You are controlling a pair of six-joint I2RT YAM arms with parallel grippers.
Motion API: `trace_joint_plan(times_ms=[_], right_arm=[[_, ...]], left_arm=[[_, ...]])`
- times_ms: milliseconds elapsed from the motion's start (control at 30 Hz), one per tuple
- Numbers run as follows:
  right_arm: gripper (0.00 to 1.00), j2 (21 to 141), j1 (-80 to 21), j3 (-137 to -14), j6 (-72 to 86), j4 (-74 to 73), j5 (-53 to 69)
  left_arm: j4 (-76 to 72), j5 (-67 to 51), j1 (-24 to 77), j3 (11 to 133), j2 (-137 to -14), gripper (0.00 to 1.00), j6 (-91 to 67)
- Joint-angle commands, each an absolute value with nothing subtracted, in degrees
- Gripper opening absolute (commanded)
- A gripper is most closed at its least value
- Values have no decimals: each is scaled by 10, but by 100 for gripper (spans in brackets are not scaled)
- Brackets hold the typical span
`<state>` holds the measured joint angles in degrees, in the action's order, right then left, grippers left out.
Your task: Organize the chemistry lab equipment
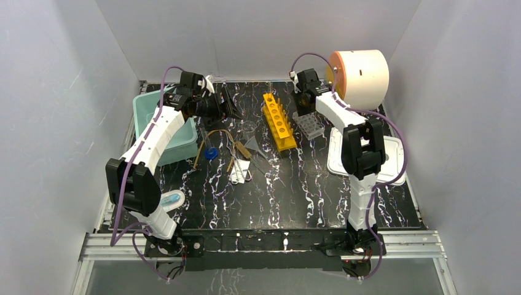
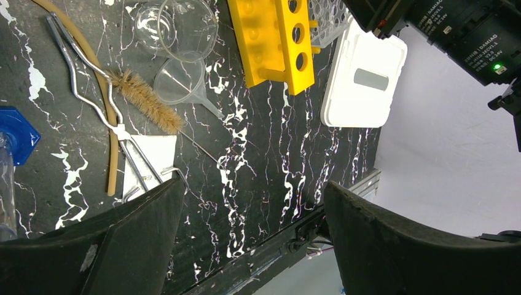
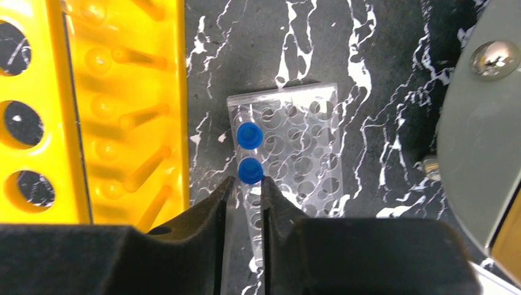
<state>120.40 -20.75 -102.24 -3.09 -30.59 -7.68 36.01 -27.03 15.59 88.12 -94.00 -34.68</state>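
My right gripper (image 3: 244,185) is opening at a blue-capped tube (image 3: 250,171) that stands at the near left edge of the clear plastic tube rack (image 3: 295,147). A second blue-capped tube (image 3: 249,134) stands in that rack. The yellow rack (image 3: 92,110) lies just to the left. In the top view the right gripper (image 1: 305,101) hovers over the clear rack (image 1: 309,125). My left gripper (image 2: 252,209) is open and empty, raised at the back left (image 1: 233,104). Below it lie the beaker (image 2: 184,27), funnel (image 2: 181,80), brush (image 2: 144,98), metal tongs (image 2: 92,101) and amber tube (image 2: 110,135).
A teal bin (image 1: 166,126) stands at the back left. A white tray (image 1: 368,157) lies at the right under the right arm. A large cream cylinder (image 1: 362,77) stands at the back right. A blue-based item (image 1: 211,153) and a clear tube (image 1: 172,200) lie at the left.
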Motion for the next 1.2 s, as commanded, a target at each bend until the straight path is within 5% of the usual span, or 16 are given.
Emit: trace_joint_plan(times_ms=[0,333,567,967,1167], right_arm=[[33,1107,-206,-1003,28,-289,-32],[51,985,-220,-936,79,-321,34],[63,949,-327,-924,88,-343,-30],[65,1010,-483,-849,114,-288,-101],[55,1054,-485,-833,131,-262,-140]], left_arm=[[365,-272,157,898,-905,83,-337],[395,-215,157,916,-869,89,-306],[423,-129,157,905,-829,98,-285],[419,-18,157,863,-749,98,-338],[430,47,157,854,-727,98,-378]])
